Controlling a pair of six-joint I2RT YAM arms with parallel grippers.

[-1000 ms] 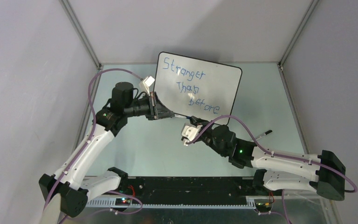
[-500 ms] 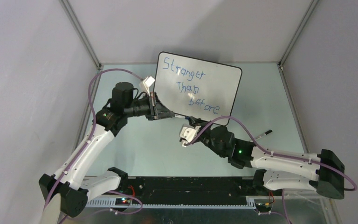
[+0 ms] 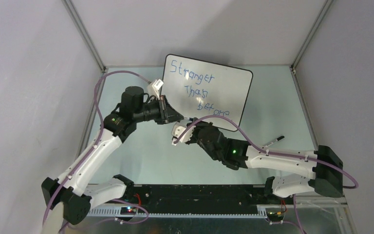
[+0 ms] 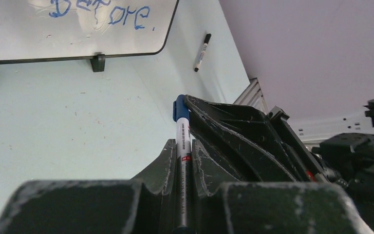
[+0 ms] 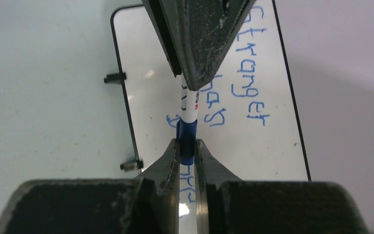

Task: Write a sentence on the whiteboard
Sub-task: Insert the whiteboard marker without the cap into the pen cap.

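Blue marker [image 4: 183, 141] lies lengthwise between the two arms, just in front of the whiteboard [image 3: 236, 90], near its lower edge and off its surface. Left fingers [image 4: 168, 158] are clamped tight on the white barrel. Right fingers [image 5: 170, 158] are narrow, pinched on the blue cap [image 5: 187, 134], meeting the left ones head-on along the marker's axis. The sentence [image 3: 192, 78] "Stranger Than Before" is on the board behind. Probably capping; can't tell if the cap is fully seated, so any push goes straight along the axis.

The whiteboard [image 3: 236, 90] is stood at the far middle of the table [image 3: 146, 151], the sentence [image 3: 192, 78] set across it. Before its lower left corner, a marker [image 4: 182, 146] is held between the left hand [image 3: 172, 116] and right hand [image 3: 192, 127]. A second marker [image 3: 274, 141] is laid farther right.
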